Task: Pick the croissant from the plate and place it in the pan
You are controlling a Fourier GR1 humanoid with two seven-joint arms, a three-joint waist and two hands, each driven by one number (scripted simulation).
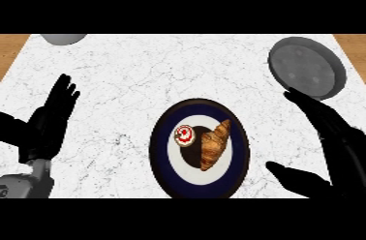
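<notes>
The croissant (214, 143) lies on the plate (161, 137) mid-bench, the pan (307, 67) apparently bare far right, while the right hand (325, 137) and left hand (52, 119) hover, fingers spread.

The croissant (214, 145) lies on the plate (161, 152) between the two hands, left of the right hand (336, 142) and right of the left hand (50, 120), with the pan (307, 67) just beyond the right hand's fingertips.
</notes>
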